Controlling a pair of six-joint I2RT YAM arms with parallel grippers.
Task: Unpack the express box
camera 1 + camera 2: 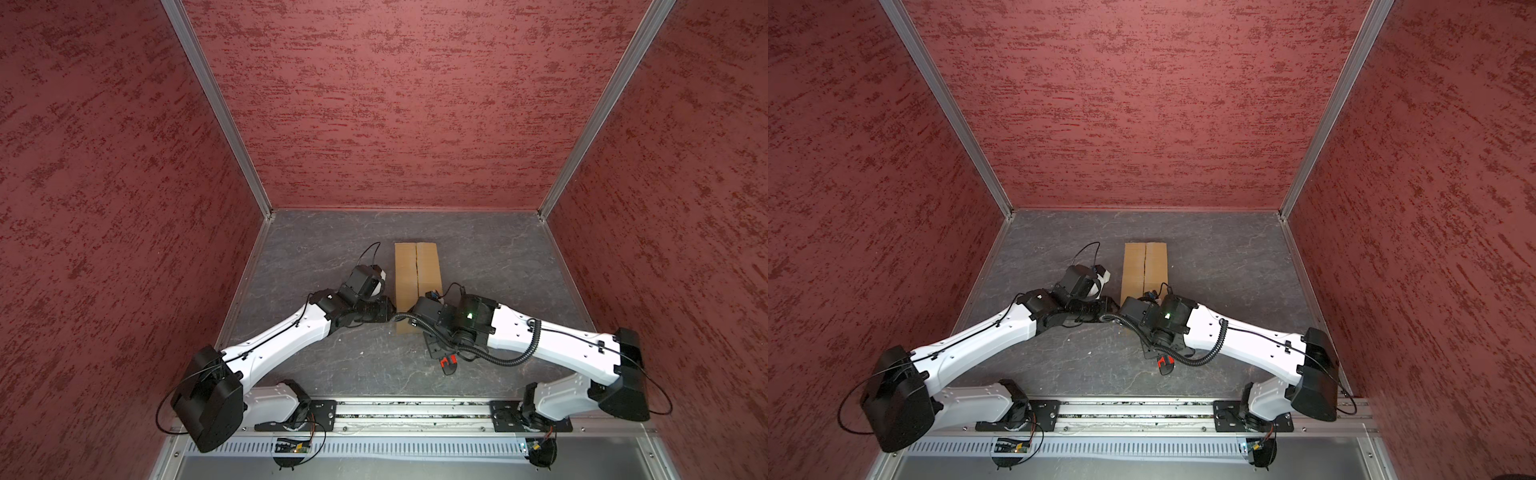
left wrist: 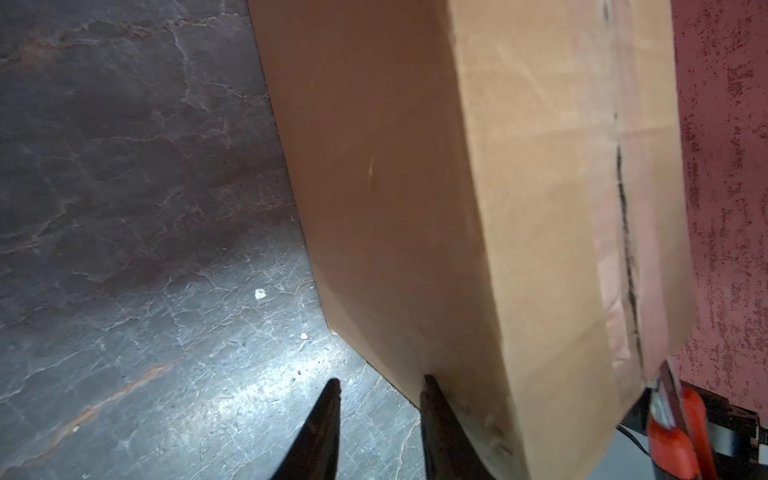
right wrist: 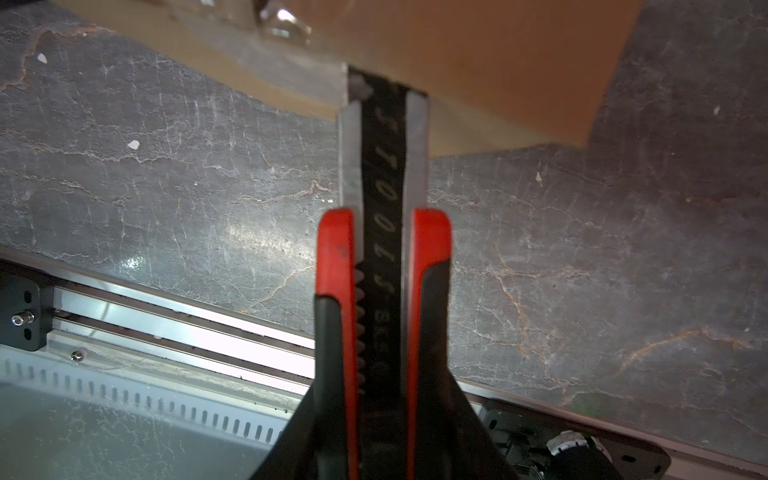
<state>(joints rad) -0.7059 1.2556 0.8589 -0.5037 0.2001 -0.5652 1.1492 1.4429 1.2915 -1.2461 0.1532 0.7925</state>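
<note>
On grey veined table [image 1: 498, 257], mid-way: oblong brown cardboard box [image 1: 417, 270], glossy tape [image 2: 602, 249] over its centre seam, near end hidden under the right wrist [image 1: 440, 316]. Red textured walls [image 1: 395, 104] around. Left gripper [image 2: 381, 380] spread, empty, 1 finger [image 2: 436, 415] touching the box's side. Right gripper [image 3: 380, 332] clamped on red-black knife [image 3: 382, 166], tip at box's end.

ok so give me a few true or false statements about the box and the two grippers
1. The express box has its top flaps closed. True.
2. The right gripper is empty. False: it is shut on a red-and-black utility knife.
3. The left gripper grips a flap. False: it is open beside the box's side wall, holding nothing.
4. The knife's front end meets the box's near end. True.
</note>
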